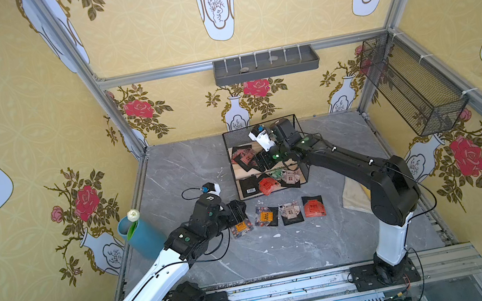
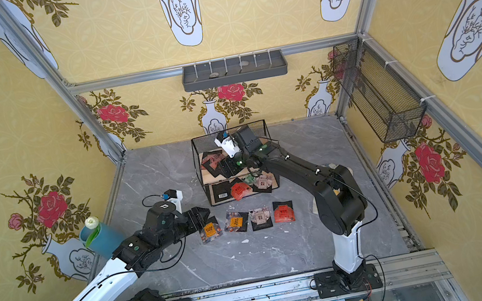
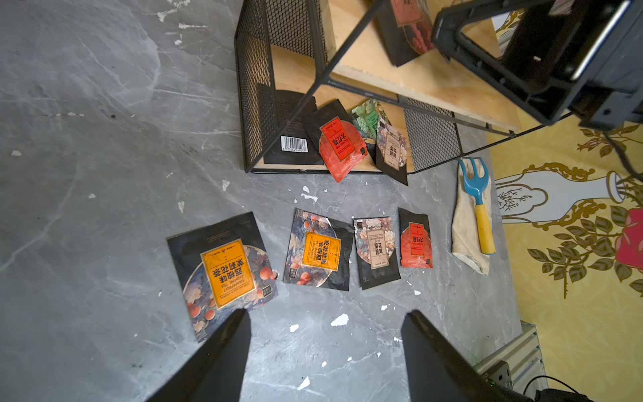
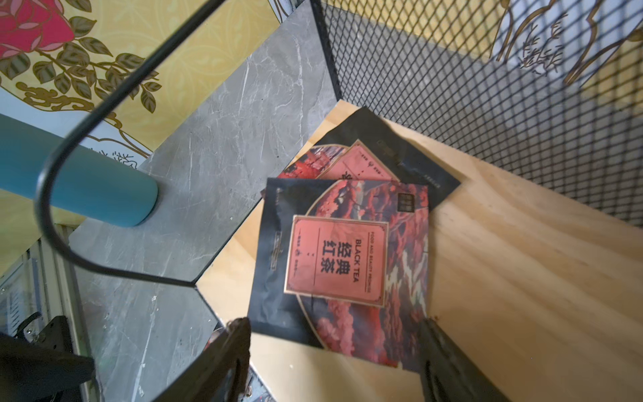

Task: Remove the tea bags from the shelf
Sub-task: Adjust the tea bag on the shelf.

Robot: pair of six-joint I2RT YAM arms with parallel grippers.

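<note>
On the shelf at 12 o'clock, a red tea bag is straddled by the right gripper, jaws spread for pinching; 4 cleared bags are lined at 6 o'clock, left gripper gaping, empty.

Top views: high, looking down, whole scene. Wrist views: close; share shelf.

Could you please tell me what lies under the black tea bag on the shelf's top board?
Another red tea bag lies partly under the black tea bag, on the wooden board. Only its corner and part of its label show; the rest is covered.
</note>
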